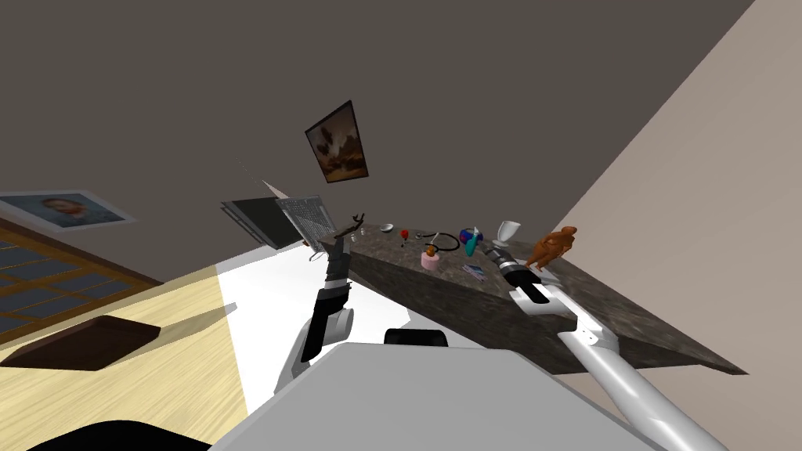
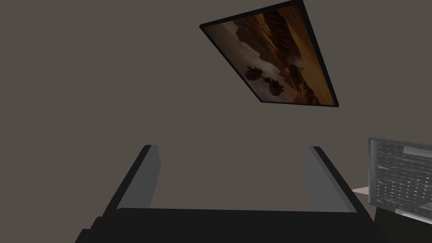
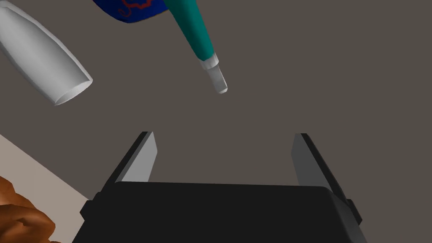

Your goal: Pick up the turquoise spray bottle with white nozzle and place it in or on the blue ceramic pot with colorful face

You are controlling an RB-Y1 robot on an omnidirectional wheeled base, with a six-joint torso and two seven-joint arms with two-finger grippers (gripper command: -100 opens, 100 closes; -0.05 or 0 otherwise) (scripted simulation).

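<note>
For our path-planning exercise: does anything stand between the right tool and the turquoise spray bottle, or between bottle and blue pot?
Nothing visible does. The open right tool faces the spray bottle across a bare gap, and the blue pot sits beside the bottle. The white cup stands aside.

A dark mottled stone counter (image 1: 438,290) carries a scatter of small things. Near its far corner stands a brown figurine (image 1: 553,247), with a white goblet (image 1: 508,232) upright just beside it. Toward the middle sit a pink item with a brown top (image 1: 430,260), a black looped cable (image 1: 446,243), a small red object (image 1: 405,234) and a little grey bowl (image 1: 387,229). A flat booklet (image 1: 474,271) lies near the front edge. A dark-framed brown painting (image 1: 338,143) hangs on the grey wall, above a perforated grey panel (image 1: 307,219). A dark brown tray (image 1: 82,344) rests on the wooden floor (image 1: 188,391).
</note>
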